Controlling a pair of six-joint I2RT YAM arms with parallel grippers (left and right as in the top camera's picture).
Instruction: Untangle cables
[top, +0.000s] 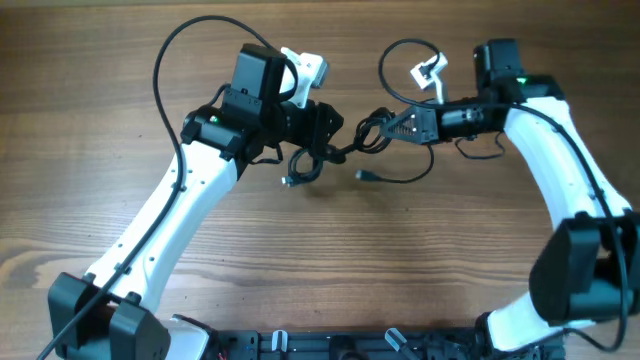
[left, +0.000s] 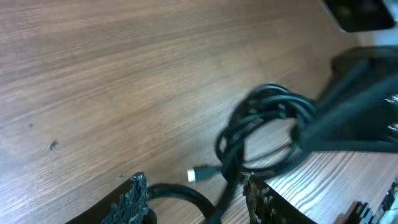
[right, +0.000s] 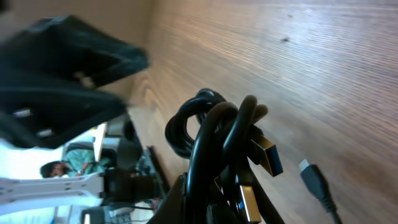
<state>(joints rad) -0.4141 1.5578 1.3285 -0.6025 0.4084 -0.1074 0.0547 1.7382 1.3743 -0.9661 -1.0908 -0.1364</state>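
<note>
Separating the clump is judged in hand: cables (top: 364, 131) are clamped in the closed right gripper (top: 392, 125), with the left gripper (top: 322, 127) just beside it parted around one loose, ungripped strand; a firm single-strand pinch is needed next.

So the cables (top: 352, 143) were bunched over the table (top: 300, 270), left gripper (top: 318, 135) on their left, right gripper (top: 398, 125) on their right, one plug (top: 362, 175) just in front.

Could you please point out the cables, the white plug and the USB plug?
cables (left: 273, 96): left wrist view, on the coiled loops.
white plug (left: 199, 175): left wrist view, on its tip.
USB plug (right: 268, 155): right wrist view, on its flat end.
</note>
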